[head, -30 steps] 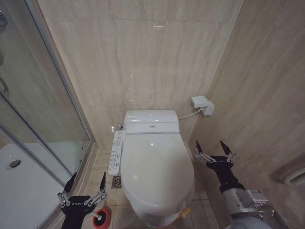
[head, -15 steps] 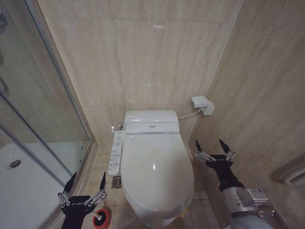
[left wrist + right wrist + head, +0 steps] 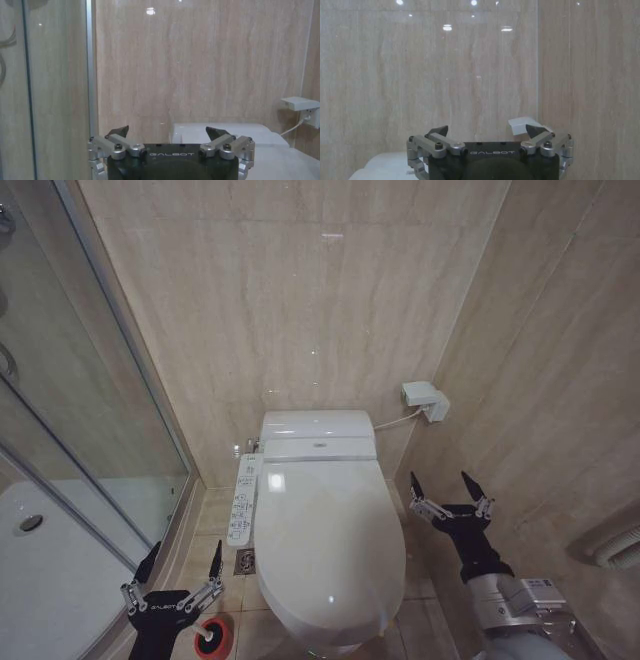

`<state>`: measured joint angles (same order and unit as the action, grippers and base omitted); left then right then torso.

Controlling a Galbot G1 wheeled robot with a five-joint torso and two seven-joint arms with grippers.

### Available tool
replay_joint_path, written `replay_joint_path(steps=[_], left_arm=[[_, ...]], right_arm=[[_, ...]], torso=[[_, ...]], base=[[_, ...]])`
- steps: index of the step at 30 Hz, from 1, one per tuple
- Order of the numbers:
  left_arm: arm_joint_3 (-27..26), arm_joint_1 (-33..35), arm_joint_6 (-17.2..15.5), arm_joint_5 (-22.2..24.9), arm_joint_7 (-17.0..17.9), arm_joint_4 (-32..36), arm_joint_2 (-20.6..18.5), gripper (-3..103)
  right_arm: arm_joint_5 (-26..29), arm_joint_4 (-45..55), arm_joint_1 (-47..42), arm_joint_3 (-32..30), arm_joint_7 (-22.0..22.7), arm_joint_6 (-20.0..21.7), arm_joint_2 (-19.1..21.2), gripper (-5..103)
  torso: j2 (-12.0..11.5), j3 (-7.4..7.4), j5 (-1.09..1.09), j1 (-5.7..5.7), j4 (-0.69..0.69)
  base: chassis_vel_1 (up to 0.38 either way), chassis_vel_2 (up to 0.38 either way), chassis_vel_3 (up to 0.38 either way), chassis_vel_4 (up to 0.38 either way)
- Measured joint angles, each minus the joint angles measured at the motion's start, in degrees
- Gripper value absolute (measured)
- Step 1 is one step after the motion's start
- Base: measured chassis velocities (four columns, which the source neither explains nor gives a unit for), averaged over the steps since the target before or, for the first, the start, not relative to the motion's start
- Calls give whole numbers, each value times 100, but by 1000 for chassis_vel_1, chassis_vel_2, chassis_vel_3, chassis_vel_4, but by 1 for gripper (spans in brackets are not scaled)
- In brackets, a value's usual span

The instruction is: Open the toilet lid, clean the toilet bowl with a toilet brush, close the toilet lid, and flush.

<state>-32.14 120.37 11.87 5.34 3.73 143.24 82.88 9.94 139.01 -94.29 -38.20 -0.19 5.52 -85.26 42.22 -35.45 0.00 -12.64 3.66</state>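
A: Lid?
B: I see the glossy white oval toilet lid (image 3: 330,545) nearly shut over the bowl.
A: Grippers?
B: Left gripper (image 3: 182,565) wide beside the red-cupped toilet brush (image 3: 211,638); right gripper (image 3: 450,493) wide, right of the lid, empty.

toilet bowl: covered fully by the nearly shut toilet lid (image 3: 330,540), inside not visible | toilet brush (image 3: 210,638): partly behind the left gripper (image 3: 181,562), holder cut by the bottom edge | control panel (image 3: 243,500): button labels too small to read | shower tray (image 3: 45,580): cut by the left edge
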Motion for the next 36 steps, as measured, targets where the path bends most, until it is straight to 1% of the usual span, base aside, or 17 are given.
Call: replay_joint_path(steps=[36], left_arm=[[0,0,0,0,0,0,0,100]], right_arm=[[-8,4,-1,0,5,14,-2,100]], torso=[[0,0,0,0,0]], base=[[0,0,0,0]])
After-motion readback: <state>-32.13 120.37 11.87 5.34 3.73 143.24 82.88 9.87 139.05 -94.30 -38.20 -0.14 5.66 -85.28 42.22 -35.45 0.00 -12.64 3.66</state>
